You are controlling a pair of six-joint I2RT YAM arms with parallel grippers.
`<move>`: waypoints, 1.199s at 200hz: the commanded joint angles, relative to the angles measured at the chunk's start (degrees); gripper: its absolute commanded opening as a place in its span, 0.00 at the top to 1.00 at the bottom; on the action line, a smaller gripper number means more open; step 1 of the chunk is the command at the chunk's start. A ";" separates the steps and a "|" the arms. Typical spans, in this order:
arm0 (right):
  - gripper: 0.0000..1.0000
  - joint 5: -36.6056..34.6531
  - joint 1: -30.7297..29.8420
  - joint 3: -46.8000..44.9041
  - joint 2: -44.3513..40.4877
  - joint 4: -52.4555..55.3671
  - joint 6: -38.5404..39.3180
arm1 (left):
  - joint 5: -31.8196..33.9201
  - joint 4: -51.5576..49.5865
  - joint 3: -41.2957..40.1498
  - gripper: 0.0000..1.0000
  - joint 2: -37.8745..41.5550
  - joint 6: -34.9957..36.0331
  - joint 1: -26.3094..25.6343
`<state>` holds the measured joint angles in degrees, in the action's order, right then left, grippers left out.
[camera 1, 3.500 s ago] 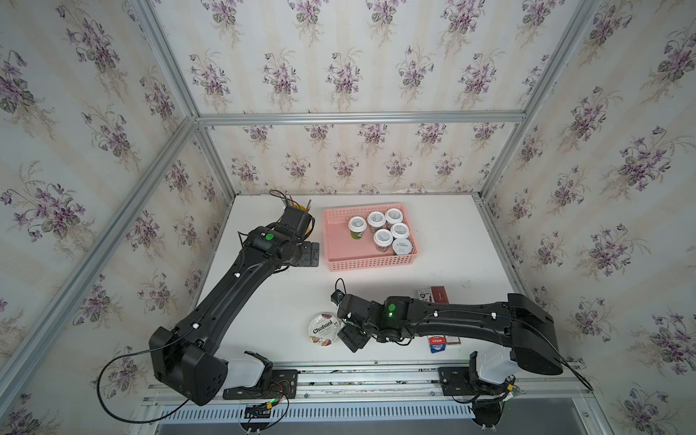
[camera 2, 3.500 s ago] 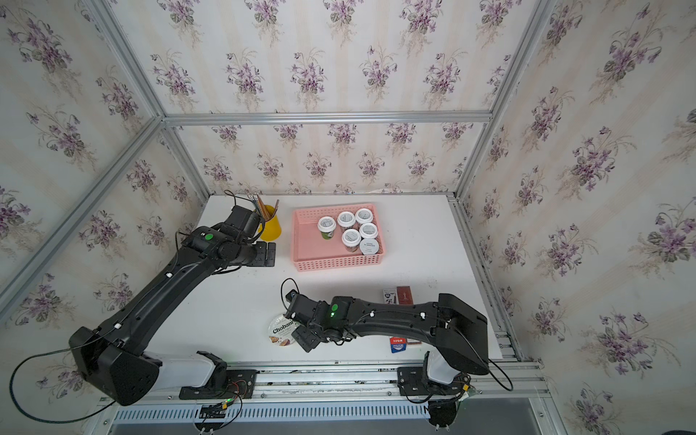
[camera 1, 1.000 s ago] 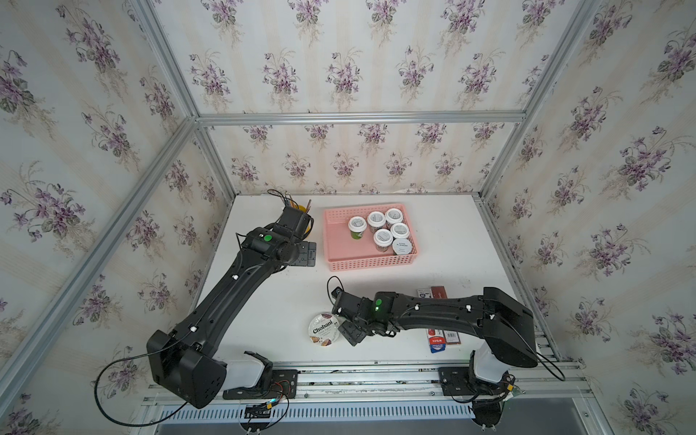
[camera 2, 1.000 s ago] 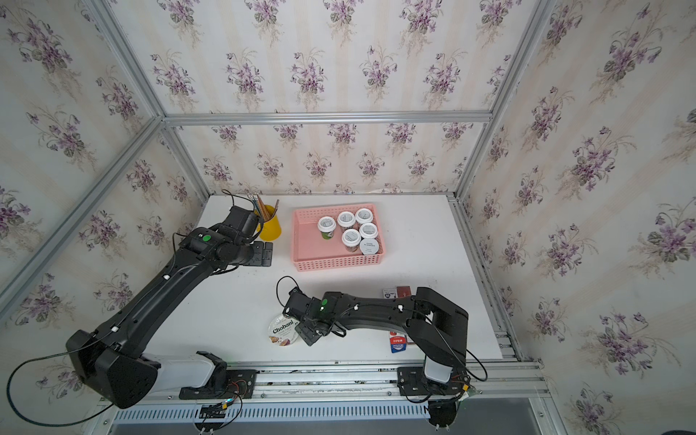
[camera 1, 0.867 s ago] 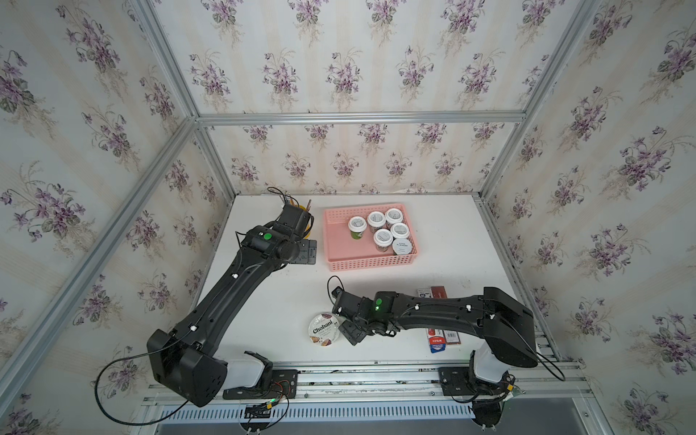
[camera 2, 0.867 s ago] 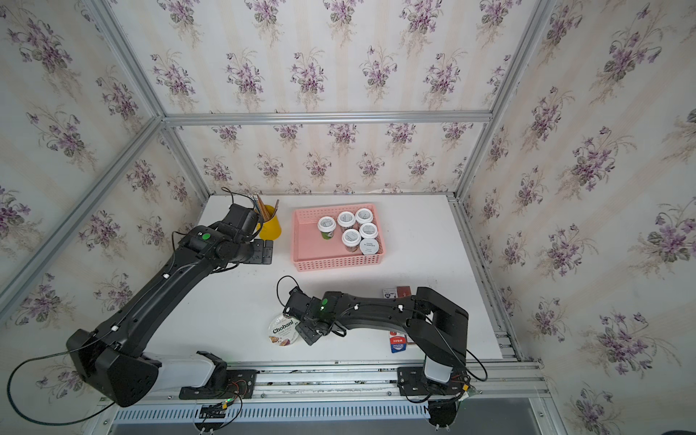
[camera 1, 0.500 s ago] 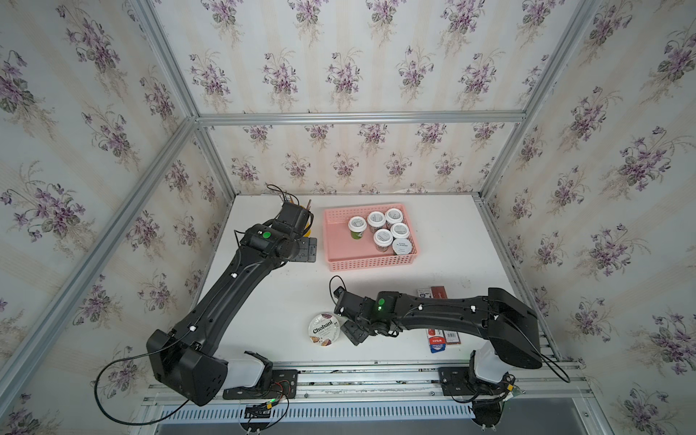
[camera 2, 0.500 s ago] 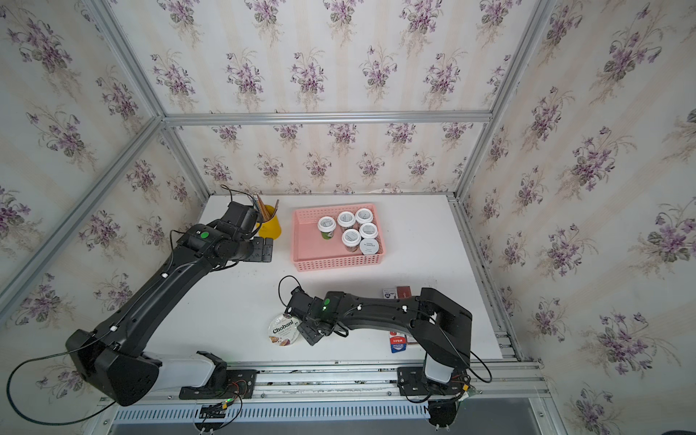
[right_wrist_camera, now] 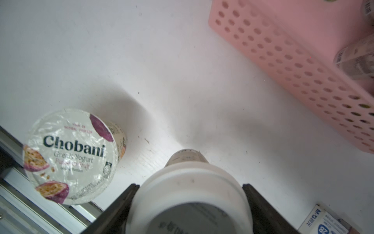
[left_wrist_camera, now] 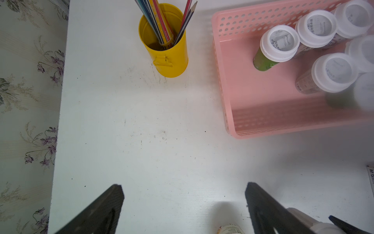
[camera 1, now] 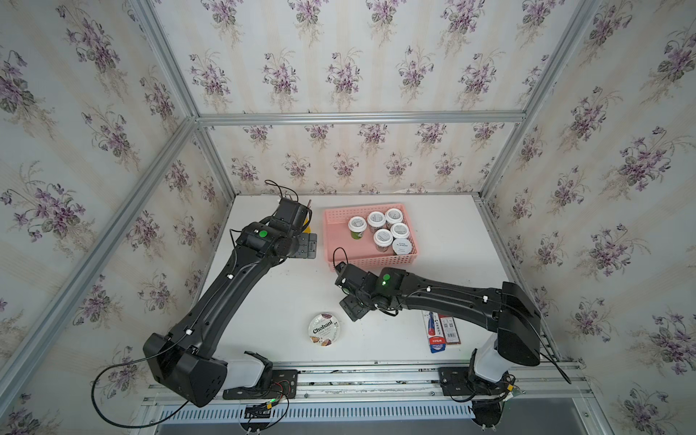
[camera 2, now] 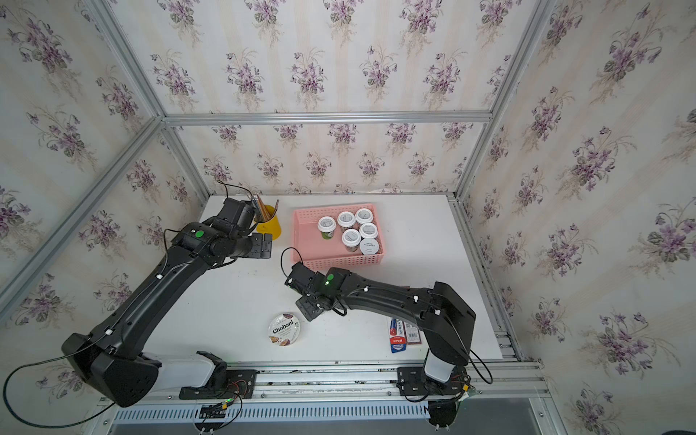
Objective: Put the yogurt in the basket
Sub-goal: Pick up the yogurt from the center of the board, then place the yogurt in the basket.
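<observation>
Currently the right gripper [right_wrist_camera: 190,194] is clamped on a white-lidded yogurt cup [right_wrist_camera: 188,202]: in the right wrist view its two dark fingers [right_wrist_camera: 123,204] press against opposite sides of the cup's lid. Whether that cup rests on the white table [camera 1: 263,301] or hangs just above it cannot be told. In both top views the gripper hides the cup and sits in front of the pink basket [camera 1: 363,260], between the basket's near wall and the Chobani cup [camera 1: 324,328]. The Chobani cup stands upright on the table near the front edge, beside the gripper but apart from it. Six yogurt cups [camera 2: 351,236] stand upright in the basket, clustered toward its right half, one of them with a green body [left_wrist_camera: 263,62]. The left gripper [left_wrist_camera: 184,202] has its jaws spread wide with nothing between them, over bare table just left of the basket and in front of the yellow pencil cup [left_wrist_camera: 168,52]. Flat red and blue packets [camera 1: 440,331] lie on the table under the right arm, well apart from the basket.
</observation>
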<state>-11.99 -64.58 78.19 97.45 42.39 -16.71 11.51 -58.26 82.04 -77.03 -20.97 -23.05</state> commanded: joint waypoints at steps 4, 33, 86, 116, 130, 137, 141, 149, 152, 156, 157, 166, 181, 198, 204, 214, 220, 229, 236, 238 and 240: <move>0.19 -1.22 3.28 5.44 2.01 2.36 3.13 | -0.52 -0.22 -0.21 0.01 0.09 0.72 0.17; 0.19 -2.55 7.34 14.08 6.53 3.74 5.75 | -0.67 0.59 -1.12 0.01 0.55 1.44 0.71; 0.19 -2.30 14.59 30.16 17.16 4.64 10.53 | -5.43 2.24 -3.23 0.01 0.74 1.41 4.42; 0.19 -1.61 17.12 37.38 22.82 5.19 12.13 | -5.09 2.24 -3.56 0.01 0.51 1.48 4.59; 0.19 -1.21 17.96 39.52 24.97 5.60 12.39 | -5.09 2.08 -3.36 0.01 -0.01 1.48 4.68; 0.20 -1.02 18.23 40.07 25.64 5.85 12.49 | -5.18 2.04 -3.16 0.01 -0.24 1.46 4.77; 0.20 -1.10 18.38 40.19 25.97 5.81 12.49 | -5.18 2.02 -3.13 0.01 -0.32 1.47 4.84; 0.20 -1.09 18.57 40.13 26.29 5.58 12.50 | -5.32 2.06 -3.09 0.01 -0.45 1.46 5.07; 0.20 -0.95 18.65 40.04 26.36 5.55 12.49 | -5.47 2.09 -3.03 0.01 -0.48 1.46 5.04; 0.20 -0.78 18.77 39.89 26.51 5.47 12.49 | -5.59 2.06 -3.08 0.01 -0.48 1.48 5.12; 0.20 -0.77 18.82 39.91 26.54 5.44 12.49 | -5.61 2.08 -3.05 0.01 -0.48 1.47 5.12; 0.20 -0.97 19.02 39.39 26.73 5.10 12.40 | -5.88 2.18 -3.05 0.01 -0.64 1.50 5.29; 0.20 -1.29 19.40 38.64 27.13 4.30 12.34 | -6.17 2.22 -2.97 0.01 -0.91 1.44 5.46; 0.20 -1.61 19.75 38.44 27.91 3.84 12.07 | -6.32 2.26 -2.84 0.01 -1.21 1.42 5.56; 0.20 -1.71 19.85 38.37 28.20 3.76 12.05 | -6.26 2.27 -2.93 0.01 -1.19 1.44 5.60; 0.20 -1.81 19.97 38.06 28.53 3.52 12.03 | -6.36 2.17 -2.94 0.01 -1.27 1.46 5.56; 0.20 -1.91 20.02 37.72 28.74 3.29 11.96 | -6.32 2.10 -2.94 0.01 -1.28 1.41 5.61; 0.20 -2.06 20.17 37.04 28.91 2.67 11.88 | -6.32 2.23 -3.03 0.01 -1.28 1.46 5.67; 0.20 -2.12 20.27 36.73 29.07 2.40 11.81 | -6.32 2.27 -3.11 0.01 -1.28 1.38 5.71; 0.20 -2.11 20.34 36.65 29.10 2.36 11.73 | -6.32 2.21 -3.11 0.01 -1.28 1.38 5.66; 0.20 -2.08 20.41 36.56 29.18 2.30 11.71 | -6.32 2.21 -3.11 0.01 -1.28 1.37 5.67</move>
<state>-13.21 -44.56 115.50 126.17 46.00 -4.56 5.54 -56.73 78.74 -78.22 -19.92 -17.47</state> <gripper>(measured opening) 0.798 0.988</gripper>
